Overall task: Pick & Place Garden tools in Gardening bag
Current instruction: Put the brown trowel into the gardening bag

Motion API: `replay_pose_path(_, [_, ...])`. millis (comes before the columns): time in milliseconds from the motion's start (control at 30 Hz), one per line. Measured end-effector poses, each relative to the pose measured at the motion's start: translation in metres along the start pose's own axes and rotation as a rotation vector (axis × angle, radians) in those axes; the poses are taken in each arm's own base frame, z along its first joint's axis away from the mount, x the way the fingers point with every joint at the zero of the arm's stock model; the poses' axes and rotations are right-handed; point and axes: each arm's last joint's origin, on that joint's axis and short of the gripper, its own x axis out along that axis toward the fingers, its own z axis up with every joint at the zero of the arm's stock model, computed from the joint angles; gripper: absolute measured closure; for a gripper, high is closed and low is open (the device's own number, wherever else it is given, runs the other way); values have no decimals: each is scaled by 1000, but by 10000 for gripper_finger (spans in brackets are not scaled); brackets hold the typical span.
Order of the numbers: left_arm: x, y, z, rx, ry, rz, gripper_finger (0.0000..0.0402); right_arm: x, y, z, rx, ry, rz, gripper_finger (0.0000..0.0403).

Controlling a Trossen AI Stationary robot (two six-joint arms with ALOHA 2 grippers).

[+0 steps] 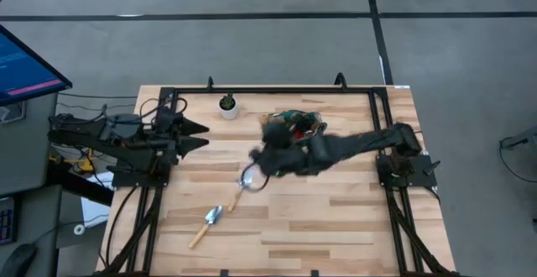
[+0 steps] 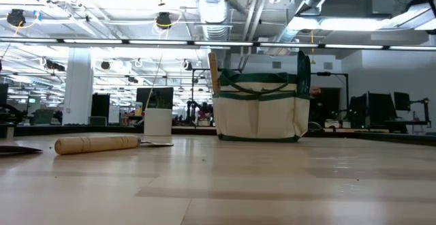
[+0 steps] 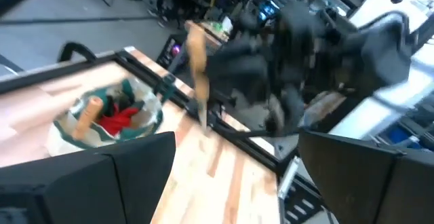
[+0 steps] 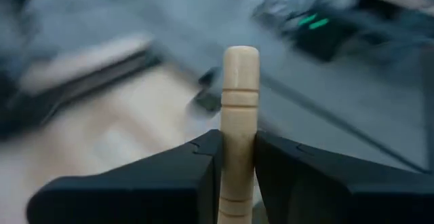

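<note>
My right gripper reaches from the table's right to its middle, shut on a tool with a tan handle. The gardening bag stands just beyond that arm. In the left wrist view the gardening bag holds a wooden handle and something red. Two trowels lie flat on the table at the near left, their handles resting on the wood. My left gripper waits open at the left, holding nothing. My right gripper pinches the tool's wooden handle between its two fingers, one on each side. The handle runs along the fingers, and its rounded free end sticks out well past the fingertips. The tool is lifted clear of the table; its blade end is hidden behind the fingers.
A small white pot with a green plant stands at the far edge, left of the bag. Black frame rails run along the table's far, left and right sides. A monitor stands off the table's left. Bare wood lies at the near right.
</note>
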Motion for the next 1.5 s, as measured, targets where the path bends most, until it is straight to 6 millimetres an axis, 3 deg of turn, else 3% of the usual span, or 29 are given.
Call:
replay_pose_path(133, [-2, 2, 2, 34, -49, 57, 100, 16, -33, 21, 120, -111, -194, 352])
replay_pose_path(267, [-2, 4, 4, 73, -103, 134, 100, 42, -52, 25, 174, -146, -332, 352])
replay_pose_path(567, [-4, 5, 7, 118, -140, 179, 100, 99, -73, -2, 308, -89, -414, 352])
replay_pose_path(767, [-4, 6, 7, 162, -156, 212, 100, 120, -79, 38, 195, -136, -237, 352])
replay_pose_path(933, [-4, 6, 8, 164, -167, 225, 100, 125, -102, 86, 279, -407, -135, 352])
replay_pose_path(1067, [-4, 6, 8, 164, -167, 224, 100, 126, -111, 98, 247, -507, -138, 352])
replay_pose_path(1300, [-5, 6, 8, 219, -171, 248, 100, 130, -105, 84, 197, -457, -220, 352])
replay_pose_path(1400, [-5, 7, 9, 240, -184, 279, 100, 135, -103, 57, 241, -511, -206, 352])
replay_pose_path(1500, [-5, 7, 9, 241, -193, 295, 100, 128, -120, 28, 332, -602, -187, 352])
